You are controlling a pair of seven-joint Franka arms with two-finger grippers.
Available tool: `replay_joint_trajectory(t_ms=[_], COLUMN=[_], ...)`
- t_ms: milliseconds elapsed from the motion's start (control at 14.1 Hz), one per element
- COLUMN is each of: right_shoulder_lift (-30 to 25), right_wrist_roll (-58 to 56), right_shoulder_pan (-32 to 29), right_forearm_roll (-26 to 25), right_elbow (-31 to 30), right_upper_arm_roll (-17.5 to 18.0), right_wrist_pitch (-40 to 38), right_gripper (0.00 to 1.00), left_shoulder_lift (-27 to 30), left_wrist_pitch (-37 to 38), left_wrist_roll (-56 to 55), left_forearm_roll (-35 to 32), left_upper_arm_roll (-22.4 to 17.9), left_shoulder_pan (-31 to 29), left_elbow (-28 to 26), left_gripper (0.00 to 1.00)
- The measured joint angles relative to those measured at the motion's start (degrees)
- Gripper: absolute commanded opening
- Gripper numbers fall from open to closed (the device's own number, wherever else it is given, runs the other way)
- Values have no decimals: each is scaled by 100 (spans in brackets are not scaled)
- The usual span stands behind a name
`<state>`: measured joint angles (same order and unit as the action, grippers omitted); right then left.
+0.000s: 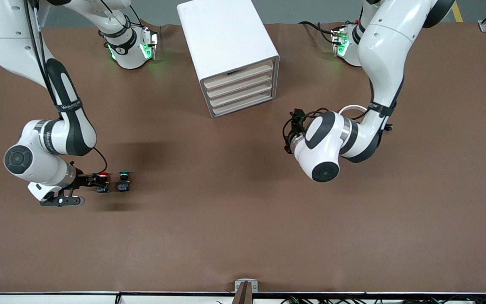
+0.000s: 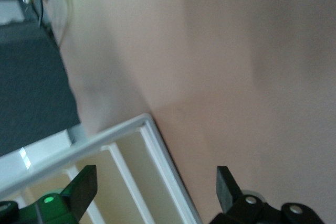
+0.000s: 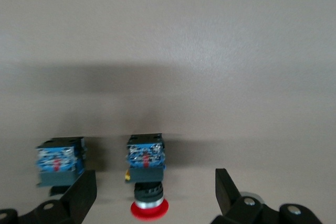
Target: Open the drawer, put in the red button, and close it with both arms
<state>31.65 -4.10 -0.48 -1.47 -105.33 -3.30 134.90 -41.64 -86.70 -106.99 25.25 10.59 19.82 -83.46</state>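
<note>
The red button (image 3: 146, 182) lies on the table (image 1: 243, 236) toward the right arm's end, between the right hand's (image 3: 155, 192) spread fingers; a green button (image 1: 123, 180) sits just beside it. The drawer (image 1: 239, 84) is shut in its cabinet (image 1: 222, 38). At the cabinet's 4 o'clock, over bare table, the left hand (image 2: 155, 190) hangs open.

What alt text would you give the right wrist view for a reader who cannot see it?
The right end effector, fingers open, straddles the red button, which lies on the brown table with its red cap toward the camera. A second blue-grey button block lies beside it, its cap hidden by one finger.
</note>
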Motion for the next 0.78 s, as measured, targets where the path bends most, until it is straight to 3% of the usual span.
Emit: replay_joint_trajectory(t_ms=[356,640,711,782], right_shoulder_lift=[245,390,431,464], right_wrist_roll=[120,128,128,128], right_shoulder_pan=[0,2,2,2], right_forearm_roll=[145,154,154,154], right_elbow=[-6,-10,-11,-11], right_upper_arm_roll=[34,48,48,48], right_wrist_pitch=[90,277,333,356], right_gripper=[100,100,96,80], left_shoulder_lift=[-334,-501,-530,-552], left_wrist_pitch=[6,136,158,159], left_wrist_roll=[-888,-1594,-1737,-1862], left_forearm_roll=[1226,1507,1540,1617], left_upper_arm_roll=[-16,-3,0,1], left_shoulder_pan=[4,212,345,488], left_elbow=[15,5,-8,-21], left_gripper=[100,100,100,100])
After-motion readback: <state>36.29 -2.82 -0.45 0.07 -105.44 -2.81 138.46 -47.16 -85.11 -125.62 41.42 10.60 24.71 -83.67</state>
